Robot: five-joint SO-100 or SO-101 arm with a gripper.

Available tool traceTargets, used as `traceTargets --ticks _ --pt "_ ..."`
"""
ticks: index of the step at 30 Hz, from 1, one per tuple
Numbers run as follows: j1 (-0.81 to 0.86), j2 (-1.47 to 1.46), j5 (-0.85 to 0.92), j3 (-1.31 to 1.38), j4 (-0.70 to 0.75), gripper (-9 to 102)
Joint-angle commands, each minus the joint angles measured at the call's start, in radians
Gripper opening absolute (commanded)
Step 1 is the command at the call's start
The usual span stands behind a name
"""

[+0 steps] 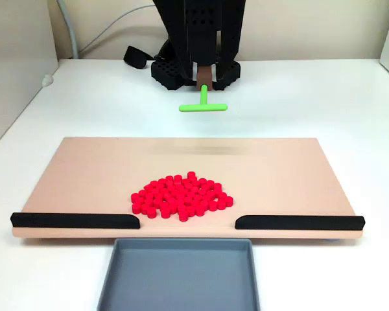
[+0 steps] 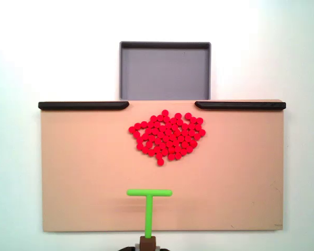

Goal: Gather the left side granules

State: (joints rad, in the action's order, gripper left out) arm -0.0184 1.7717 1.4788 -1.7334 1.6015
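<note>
My gripper (image 1: 205, 83) is clenched on the stem of the green T-shaped pusher (image 1: 203, 103), its crossbar pointing away from me, held over the near edge of the tan board (image 2: 83, 178). Well ahead of the crossbar the granules (image 2: 168, 137) lie in one loose red patch, just short of the gap between the two black strips (image 2: 83, 105), with the grey tray (image 2: 165, 70) beyond. I judge them light, hard and apt to roll, so I'd sweep them with the bar, not pinch them.
</note>
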Motion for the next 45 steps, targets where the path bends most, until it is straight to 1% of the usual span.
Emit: traceTargets --ticks 1,22,30,36,45 --pt "0.023 0.002 0.026 0.034 0.000 0" --pt "0.035 0.008 0.044 0.034 0.000 0" --pt "0.025 0.003 -0.015 0.034 0.000 0" --pt "0.018 0.015 -0.051 0.034 -0.034 0" --pt "0.011 0.008 -0.029 0.034 -0.046 0"
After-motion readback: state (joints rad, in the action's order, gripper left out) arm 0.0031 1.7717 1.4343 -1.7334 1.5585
